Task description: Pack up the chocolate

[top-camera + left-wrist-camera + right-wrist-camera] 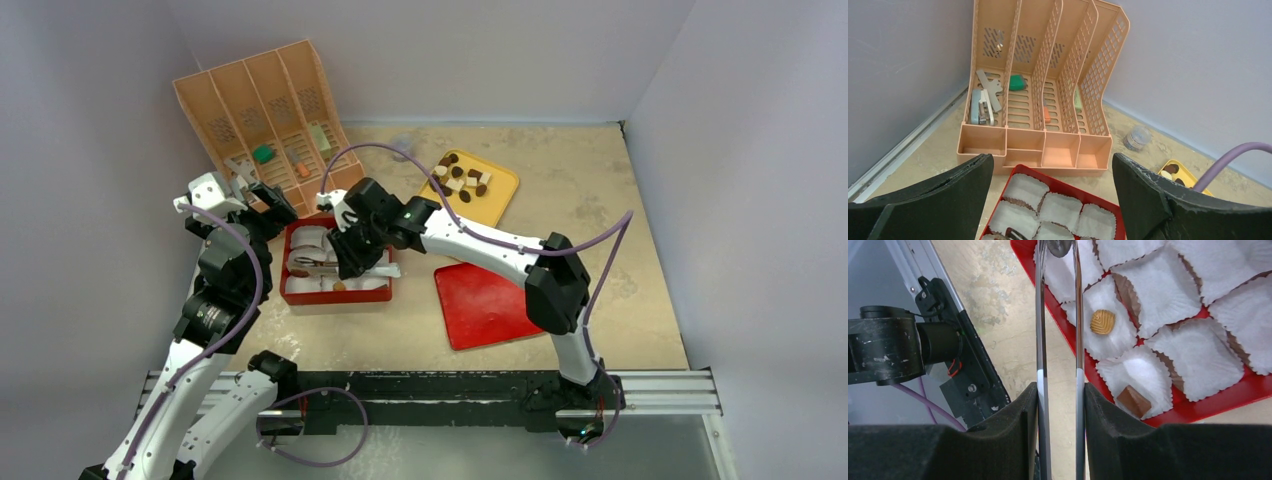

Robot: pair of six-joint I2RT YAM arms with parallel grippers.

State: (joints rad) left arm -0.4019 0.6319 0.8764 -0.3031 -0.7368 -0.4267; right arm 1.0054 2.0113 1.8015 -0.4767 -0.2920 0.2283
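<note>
Right hand (1058, 400) clamps metal tongs (1041, 315) over mottled beige table (570, 180) between grey walls (450, 50); left hand (1052, 162) gapes empty.

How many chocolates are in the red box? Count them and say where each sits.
2. A tan round chocolate lies in a paper cup along the red box's edge; a brown square chocolate lies in the neighbouring corner cup. The right arm may hide more.
</note>
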